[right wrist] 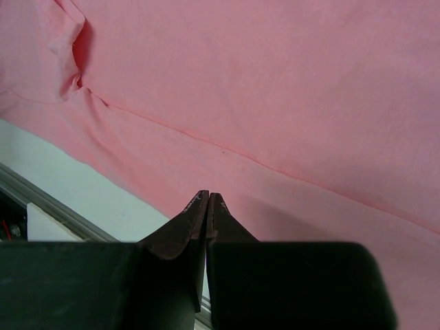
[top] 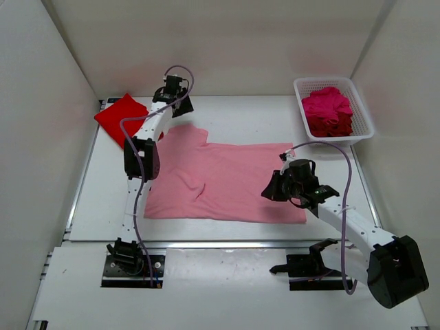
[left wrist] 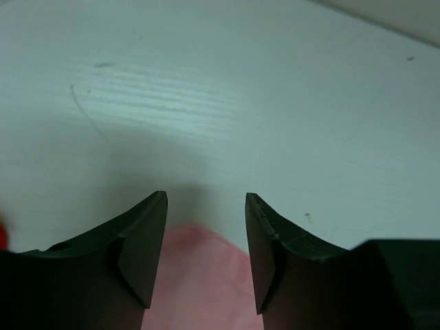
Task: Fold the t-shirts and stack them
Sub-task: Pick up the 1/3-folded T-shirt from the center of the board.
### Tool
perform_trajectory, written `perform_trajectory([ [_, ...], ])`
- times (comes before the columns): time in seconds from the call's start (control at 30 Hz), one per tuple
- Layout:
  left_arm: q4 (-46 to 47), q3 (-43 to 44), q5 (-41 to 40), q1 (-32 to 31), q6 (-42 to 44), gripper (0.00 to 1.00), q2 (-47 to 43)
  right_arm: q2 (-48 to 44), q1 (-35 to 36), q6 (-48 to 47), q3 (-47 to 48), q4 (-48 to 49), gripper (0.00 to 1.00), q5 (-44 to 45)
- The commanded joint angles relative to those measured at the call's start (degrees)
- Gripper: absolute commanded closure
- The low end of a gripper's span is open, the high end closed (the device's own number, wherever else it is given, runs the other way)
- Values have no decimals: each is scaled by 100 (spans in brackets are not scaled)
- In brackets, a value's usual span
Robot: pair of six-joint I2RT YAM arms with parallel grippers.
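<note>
A light pink t-shirt (top: 227,180) lies spread flat in the middle of the table. A folded bright red t-shirt (top: 122,117) rests at the far left. Magenta (top: 326,103) and dark red (top: 331,126) t-shirts are bunched in the basket. My left gripper (top: 177,96) hovers at the pink shirt's far left corner. In the left wrist view this gripper (left wrist: 206,206) is open, with that pink corner (left wrist: 199,275) below the gap. My right gripper (top: 269,191) hangs over the shirt's right part. It is shut (right wrist: 207,196) just above the pink cloth (right wrist: 275,82), and I see nothing pinched in it.
A white lattice basket (top: 323,80) stands at the back right corner. White walls close in the table on three sides. A metal rail (right wrist: 41,199) runs along the table's near edge, just beyond the pink shirt's hem.
</note>
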Motion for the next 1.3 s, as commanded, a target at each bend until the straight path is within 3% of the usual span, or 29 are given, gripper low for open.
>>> perform_trajectory([
  [0.0, -896, 546, -93, 181, 7, 39, 233, 35, -177, -158, 84, 246, 100, -264],
  [0.07, -728, -78, -259, 191, 138, 40, 49, 35, -239, -150, 75, 308, 100, -396],
  [0.23, -1113, 157, -866, 6, 525, 39, 128, 70, -239, -176, 48, 457, 100, -590],
  [0.37, -1087, -439, -920, 49, 543, 41, -91, -70, -265, -193, 48, 466, 100, -625],
  [0.4, -1070, -597, -798, 76, 534, 47, -205, -123, -231, -193, 39, 431, 100, -617],
  [0.47, -1070, -853, -673, 94, 508, 77, -294, -185, -222, -149, 13, 423, 100, -616],
  [0.53, -747, -1535, -560, 41, 543, 90, -757, -133, -144, -176, 13, 466, 100, -590],
  [0.63, 401, -2922, -175, 41, 316, 95, -1810, -124, -143, -149, 4, 562, 100, -660],
  [0.77, 1583, -3920, 258, 216, -89, 91, -2816, -71, -46, -132, -5, 607, 100, -643],
  [0.93, 2674, -5280, 442, 374, -353, 55, -3869, -106, 68, -140, -83, 580, 100, -555],
  [1.0, 2833, -5476, 584, 463, -432, 29, -3959, -106, 59, -88, -93, 546, 99, -546],
  [1.13, 2359, -4986, 417, 393, -196, 33, -3442, -123, 130, -97, -14, 572, 100, -511],
  [1.27, 1840, -3854, 144, 296, -134, 34, -2529, -27, 138, -105, 74, 536, 100, -564],
])
